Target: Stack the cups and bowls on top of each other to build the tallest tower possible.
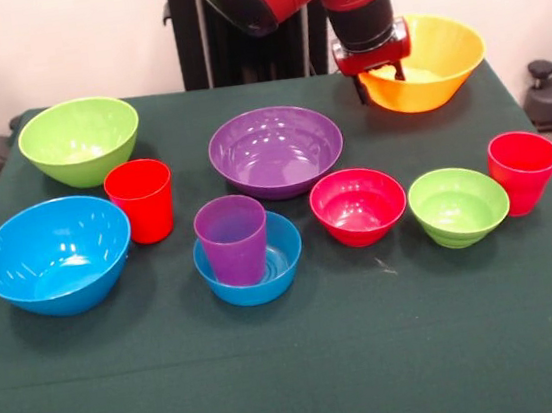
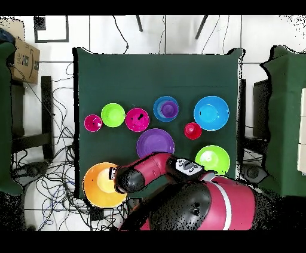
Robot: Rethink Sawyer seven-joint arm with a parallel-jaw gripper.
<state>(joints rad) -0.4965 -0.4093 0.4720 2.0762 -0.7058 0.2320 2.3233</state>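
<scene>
My gripper [image 1: 381, 75] is at the table's far right corner, open at the near rim of the large yellow bowl [image 1: 434, 58], which is tilted. In the overhead view that bowl [image 2: 97, 188] reaches over the table's edge. A purple cup [image 1: 231, 237] stands inside the small blue bowl [image 1: 264, 268]. Standing alone are the purple bowl [image 1: 275, 150], large lime green bowl [image 1: 78, 140], large blue bowl [image 1: 55, 256], small red-pink bowl [image 1: 358, 205], small lime green bowl [image 1: 458, 206] and two red cups [image 1: 141, 200] [image 1: 523, 171].
The table [image 1: 296, 365] wears a dark green cloth. The robot's red arm [image 2: 155, 170] reaches over the corner by its base. A cardboard box [image 2: 24, 59] and loose cables [image 2: 57, 173] lie on the floor beside the table.
</scene>
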